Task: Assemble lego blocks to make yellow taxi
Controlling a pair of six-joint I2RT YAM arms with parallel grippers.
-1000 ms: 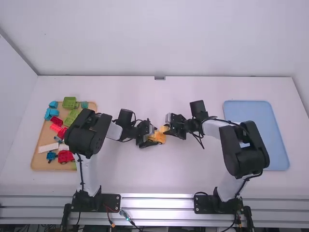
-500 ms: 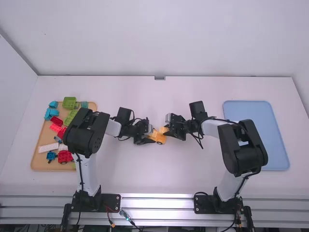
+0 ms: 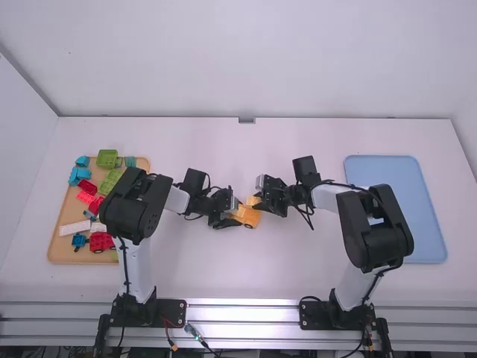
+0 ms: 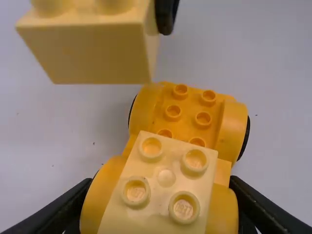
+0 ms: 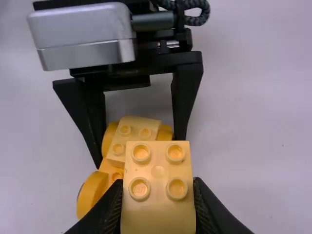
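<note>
Near the table's middle, my left gripper (image 3: 234, 216) is open around the near end of an orange wheeled car base (image 3: 251, 218). In the left wrist view my gripper (image 4: 160, 197) has a finger on each side of that base (image 4: 190, 114), where a light yellow block (image 4: 165, 178) sits on top; bare studs show at the other end. Just beyond, my right gripper (image 3: 261, 200) is shut on another yellow block (image 3: 252, 200). The right wrist view has this block (image 5: 157, 168) studs up between my right gripper's fingers (image 5: 158, 200), apart from the base and above table level.
A wooden tray (image 3: 58, 242) with green, blue, red and white pieces lies at the left, partly under the left arm. On the right is a blue tray (image 3: 384, 171), its near part beside the right arm's elbow.
My left gripper and the car base have shifted slightly right, then a little toward the camera side of the table. My right gripper has stayed almost still with its block.
</note>
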